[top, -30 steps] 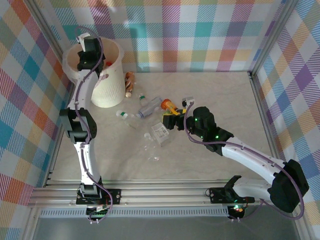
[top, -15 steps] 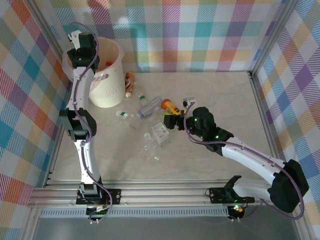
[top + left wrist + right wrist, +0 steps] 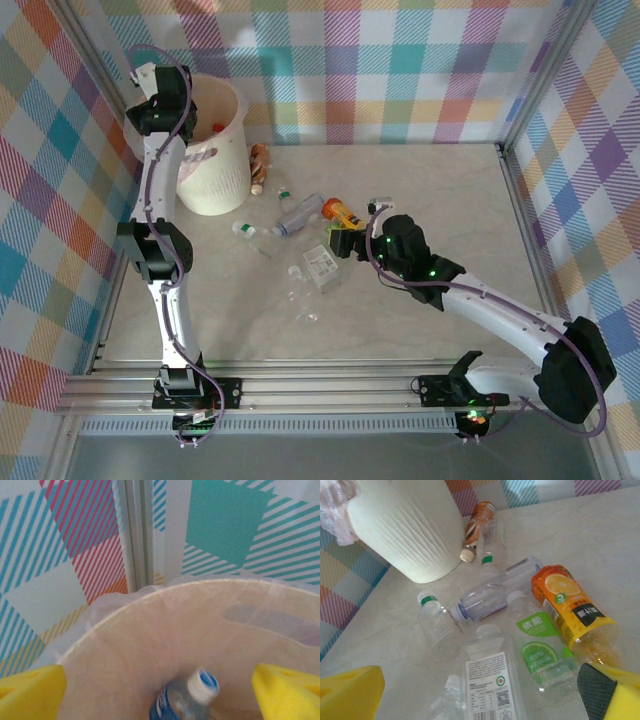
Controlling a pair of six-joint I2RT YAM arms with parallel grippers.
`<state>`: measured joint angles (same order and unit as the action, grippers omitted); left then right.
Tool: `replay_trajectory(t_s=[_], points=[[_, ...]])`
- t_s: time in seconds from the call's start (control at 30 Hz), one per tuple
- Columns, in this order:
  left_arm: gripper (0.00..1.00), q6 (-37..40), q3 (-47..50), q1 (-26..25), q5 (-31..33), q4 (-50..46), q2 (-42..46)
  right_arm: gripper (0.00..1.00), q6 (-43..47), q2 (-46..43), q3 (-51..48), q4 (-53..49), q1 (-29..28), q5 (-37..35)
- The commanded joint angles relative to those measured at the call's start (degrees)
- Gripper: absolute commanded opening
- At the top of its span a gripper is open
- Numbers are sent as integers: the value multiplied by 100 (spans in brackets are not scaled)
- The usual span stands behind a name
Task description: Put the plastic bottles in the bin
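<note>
Dropped bottle [image 3: 186, 701] below opened left tool [image 3: 159, 692]

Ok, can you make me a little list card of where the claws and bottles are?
Left claw: open, above the bin
Right claw: open, high over the table
In the bin: blue-labelled bottle
By the bin: brown bottle, lying down
On the table: orange juice bottle, lime-label bottle, white-label bottle
</note>
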<state>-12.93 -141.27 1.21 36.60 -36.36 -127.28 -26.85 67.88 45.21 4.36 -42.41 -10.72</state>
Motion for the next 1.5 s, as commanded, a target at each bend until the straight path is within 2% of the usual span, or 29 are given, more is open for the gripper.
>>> replay_trajectory(t_s=[0.0,0.2,0.4,0.6,0.73,0.83,0.93,1.1,1.27,1.47], points=[[100,-351,-120,11,-526,-246,613,100,-219,89,93,-201,-21,-477],[100,-607,41,2,-1570,-370,1122,100,-222,330,185,-642,65,-774],[100,-746,1693,2,-3206,657,2238,100,-60,715,267,-882,245,-666],[100,-1123,3183,11,-4576,1462,3133,100,739,1371,672,-1497,696,296],[100,-1494,4028,11,-5466,1806,3703,97,989,1701,893,-1795,1234,907],[100,-1740,4790,11,-5905,1992,4171,95,1726,1964,1039,-1917,1505,1423],[100,-1988,5541,11,-6256,2361,4630,86,2524,2351,1363,-2441,1675,1517],[100,-1951,6182,-65,-6448,1808,5323,77,3724,2947,1955,-3399,1816,1211],[100,-1677,6643,-120,-6182,1320,6049,73,4705,3368,2219,-3692,1824,1197],[100,-1546,7094,-121,-5998,1035,6420,68,5180,3928,2585,-3716,1818,1028]])
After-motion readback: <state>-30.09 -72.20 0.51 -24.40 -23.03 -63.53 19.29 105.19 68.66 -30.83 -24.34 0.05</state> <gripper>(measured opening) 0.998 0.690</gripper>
